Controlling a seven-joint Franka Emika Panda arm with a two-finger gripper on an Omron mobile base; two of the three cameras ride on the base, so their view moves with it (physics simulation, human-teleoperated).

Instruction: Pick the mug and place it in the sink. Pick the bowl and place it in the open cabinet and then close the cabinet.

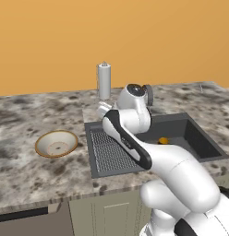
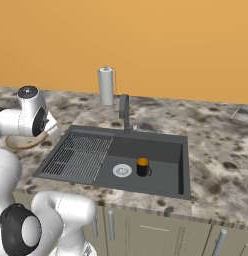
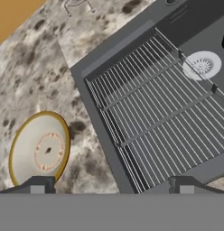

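Mug, black with its orange inside showing, stands upright on the floor of the dark grey sink, just beside the round silver drain. Bowl rests on the speckled countertop left of the sink's ribbed drainboard, near it but apart. From the hand view the pincer hangs above the drainboard's edge with its two dark tips wide apart and nothing between them, the bowl lying beside the left tip.
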